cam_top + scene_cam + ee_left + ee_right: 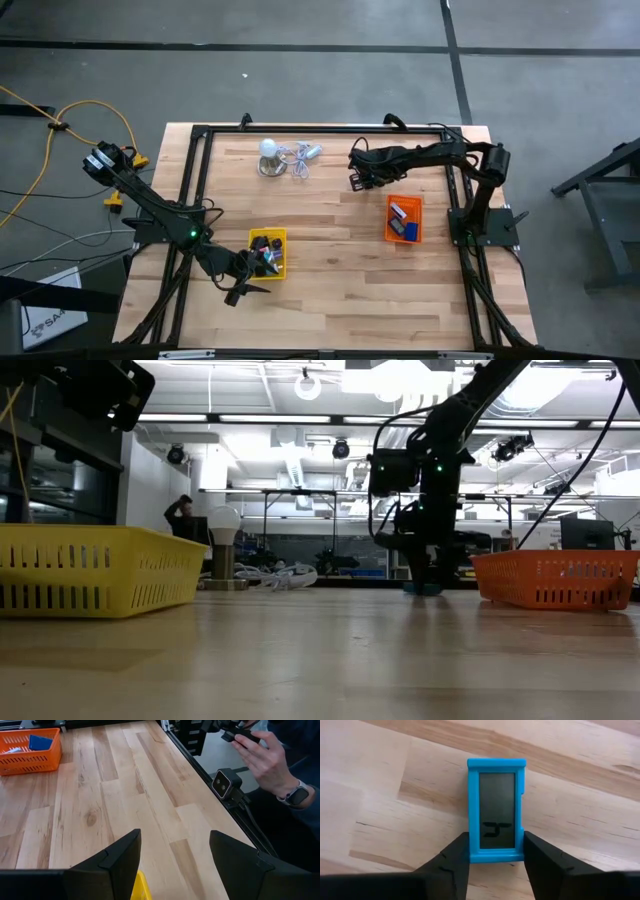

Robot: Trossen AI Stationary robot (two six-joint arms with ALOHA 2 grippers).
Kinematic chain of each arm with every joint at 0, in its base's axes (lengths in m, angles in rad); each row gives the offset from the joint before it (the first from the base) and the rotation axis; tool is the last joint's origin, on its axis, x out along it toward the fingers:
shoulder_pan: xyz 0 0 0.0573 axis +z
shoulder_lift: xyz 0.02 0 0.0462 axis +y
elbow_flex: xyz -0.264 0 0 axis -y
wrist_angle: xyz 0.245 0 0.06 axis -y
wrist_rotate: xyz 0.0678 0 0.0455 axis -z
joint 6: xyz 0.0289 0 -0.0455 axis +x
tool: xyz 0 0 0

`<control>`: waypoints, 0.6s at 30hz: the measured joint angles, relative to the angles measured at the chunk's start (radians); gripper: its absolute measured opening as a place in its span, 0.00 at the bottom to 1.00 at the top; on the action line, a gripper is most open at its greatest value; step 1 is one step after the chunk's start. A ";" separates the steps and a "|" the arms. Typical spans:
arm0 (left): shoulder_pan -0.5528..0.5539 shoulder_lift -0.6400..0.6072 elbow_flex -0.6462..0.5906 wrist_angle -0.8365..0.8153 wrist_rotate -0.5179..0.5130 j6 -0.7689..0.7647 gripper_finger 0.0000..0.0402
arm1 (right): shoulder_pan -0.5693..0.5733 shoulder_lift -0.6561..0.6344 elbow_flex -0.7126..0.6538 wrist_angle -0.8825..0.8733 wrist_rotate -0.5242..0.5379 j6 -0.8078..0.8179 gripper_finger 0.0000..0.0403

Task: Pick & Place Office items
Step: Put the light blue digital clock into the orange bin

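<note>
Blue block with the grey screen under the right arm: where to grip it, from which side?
Across its two long edges, from straight above. The blue block lies flat on the table, screen up, so only the narrow sides are free. The right gripper already straddles one short end, jaws at each long edge; a grip nearer the middle would probably balance better.

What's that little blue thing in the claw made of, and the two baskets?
The blue item looks like matte moulded plastic around a grey screen-like panel, probably glossy. The right gripper straddles it. The orange tray and yellow tray look like slotted moulded plastic.
</note>
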 joint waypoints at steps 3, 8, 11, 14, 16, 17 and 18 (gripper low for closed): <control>0.000 0.000 0.000 0.000 0.000 0.000 0.57 | 0.007 -0.003 0.000 0.002 0.005 0.000 0.37; 0.000 0.000 0.000 0.000 0.000 0.000 0.57 | 0.009 -0.009 0.000 0.002 0.008 -0.001 0.37; 0.000 0.000 0.000 0.000 0.000 0.000 0.57 | 0.009 -0.015 0.000 0.000 -0.007 -0.004 0.36; 0.000 0.000 0.000 0.001 0.000 0.000 0.57 | 0.014 -0.046 0.000 0.001 -0.009 -0.019 0.37; 0.000 0.000 0.000 0.000 0.000 0.000 0.57 | 0.021 -0.082 0.000 -0.005 -0.006 -0.024 0.37; 0.000 0.000 0.000 0.001 0.000 0.000 0.57 | 0.025 -0.103 0.000 -0.008 -0.006 -0.027 0.37; 0.000 0.000 0.000 0.001 0.000 0.000 0.57 | 0.030 -0.126 0.001 -0.014 -0.005 -0.028 0.37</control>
